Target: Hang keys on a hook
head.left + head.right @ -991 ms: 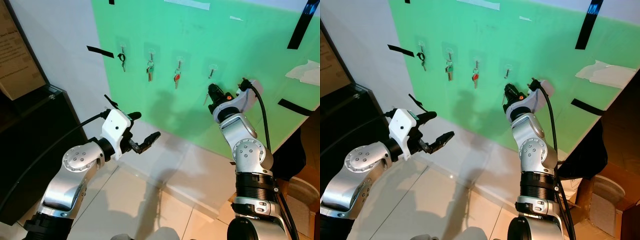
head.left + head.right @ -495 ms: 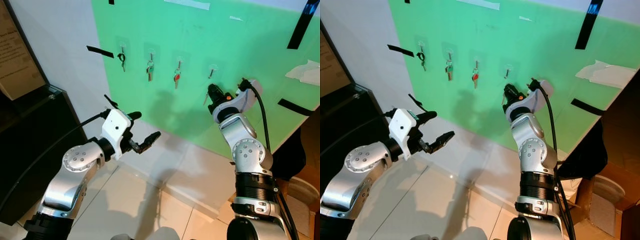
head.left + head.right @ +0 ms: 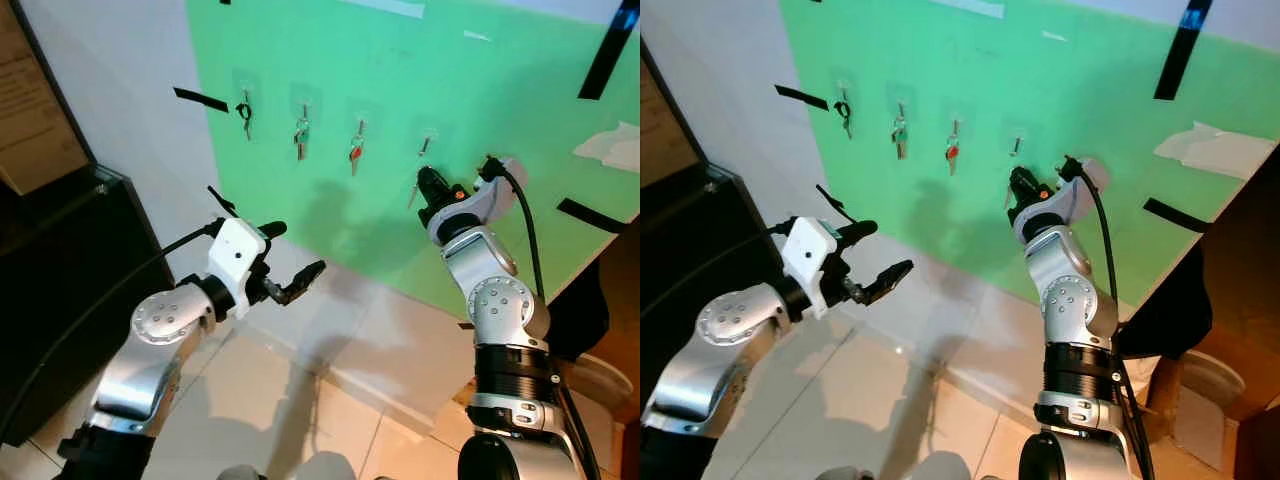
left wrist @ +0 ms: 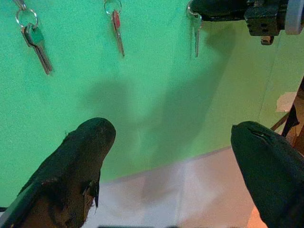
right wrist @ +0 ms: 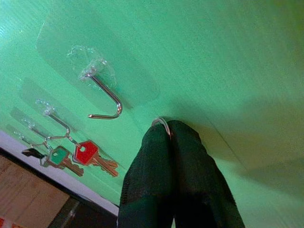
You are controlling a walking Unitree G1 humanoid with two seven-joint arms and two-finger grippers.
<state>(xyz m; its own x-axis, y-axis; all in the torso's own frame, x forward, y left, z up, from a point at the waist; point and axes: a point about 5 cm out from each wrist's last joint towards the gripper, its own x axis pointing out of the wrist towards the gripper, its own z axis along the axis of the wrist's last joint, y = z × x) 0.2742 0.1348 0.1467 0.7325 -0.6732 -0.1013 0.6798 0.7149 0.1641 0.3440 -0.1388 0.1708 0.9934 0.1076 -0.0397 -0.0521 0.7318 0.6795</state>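
Little is changing from half a second earlier: the right end effector [image 5: 171,130] is staying pressed up near the green wall panel [image 3: 400,120], its two black fingers [image 5: 147,180] closed together on the ring of a silver key [image 4: 196,33], while the head camera is shifting only slightly. The key ring is sitting just below and beside the empty metal hook [image 5: 105,97], not yet on it; in the left wrist view the key is dangling from the fingertips. The left end effector [image 3: 285,262] is hovering lower and well apart from the panel, its fingers [image 4: 80,161] spread wide and holding nothing.

Three other hooks along the panel are already carrying keys: a dark key [image 3: 245,115] farthest to the robot's left, a green-capped key [image 3: 299,135] next, and a red-capped key [image 3: 354,152] nearest the empty hook. Strips of black tape [image 3: 198,99] are sticking to the wall around the panel. A dark cabinet [image 3: 60,270] is standing at the robot's left, and pale floor tiles [image 3: 290,410] are reflecting the light below.
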